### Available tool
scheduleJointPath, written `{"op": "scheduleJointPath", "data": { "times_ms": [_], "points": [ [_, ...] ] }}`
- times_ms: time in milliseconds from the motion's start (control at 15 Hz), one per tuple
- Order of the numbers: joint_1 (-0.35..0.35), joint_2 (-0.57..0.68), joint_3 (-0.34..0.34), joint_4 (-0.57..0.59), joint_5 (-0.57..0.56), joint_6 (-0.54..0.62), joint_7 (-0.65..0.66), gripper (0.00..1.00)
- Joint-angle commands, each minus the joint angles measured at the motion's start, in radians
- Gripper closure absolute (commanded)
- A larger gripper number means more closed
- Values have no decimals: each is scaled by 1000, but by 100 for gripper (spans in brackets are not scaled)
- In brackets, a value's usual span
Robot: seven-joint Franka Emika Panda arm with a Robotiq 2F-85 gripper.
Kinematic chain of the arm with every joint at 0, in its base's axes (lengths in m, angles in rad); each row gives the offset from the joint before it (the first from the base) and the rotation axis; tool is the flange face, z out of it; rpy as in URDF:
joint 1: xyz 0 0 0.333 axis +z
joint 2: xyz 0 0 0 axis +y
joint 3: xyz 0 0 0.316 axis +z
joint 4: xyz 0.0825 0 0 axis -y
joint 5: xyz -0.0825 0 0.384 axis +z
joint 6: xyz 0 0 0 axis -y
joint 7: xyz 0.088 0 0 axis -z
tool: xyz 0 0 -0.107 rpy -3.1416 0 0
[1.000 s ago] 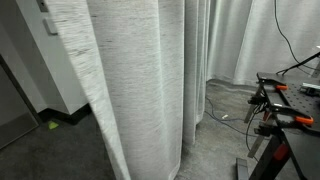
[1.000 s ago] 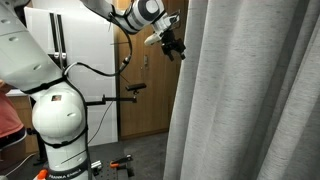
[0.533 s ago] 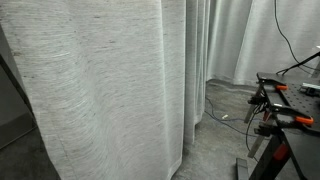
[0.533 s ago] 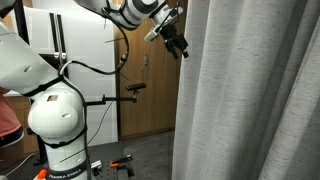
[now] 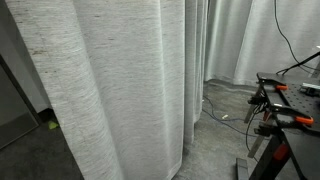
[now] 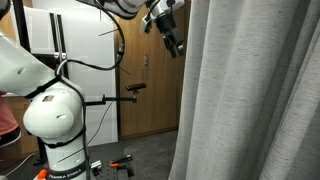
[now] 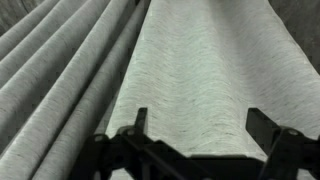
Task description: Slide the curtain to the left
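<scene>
The curtain (image 5: 110, 80) is tall, off-white, with fine horizontal streaks and vertical pleats; it fills most of both exterior views (image 6: 255, 90). My gripper (image 6: 172, 38) is high up, just beside the curtain's edge, apart from it as far as I can tell. In the wrist view the gripper (image 7: 195, 125) is open, its two dark fingers spread wide, with a broad fold of the curtain (image 7: 190, 70) in front of them. Nothing is held.
Smoother white sheer drapes (image 5: 270, 40) hang behind. A workbench with clamps and cables (image 5: 285, 105) stands at the side. My white arm base (image 6: 55, 110) stands before wooden doors (image 6: 145, 70) and a white cabinet (image 6: 50, 35).
My gripper has risen and shifted slightly toward the curtain's edge. The curtain's near fold has swung across one exterior view and now hangs lower and wider.
</scene>
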Motion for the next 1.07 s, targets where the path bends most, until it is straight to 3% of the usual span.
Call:
{"op": "scheduleJointPath", "data": {
  "times_ms": [0,333,867,1000],
  "points": [
    [-57,17,15,62,-20,-132,11,0],
    [-95,66,8,117,-47,-217,22,0],
    [-88,53,54,211,-37,-357,84,0],
    [-75,44,41,176,-35,-317,65,0]
  ]
}}
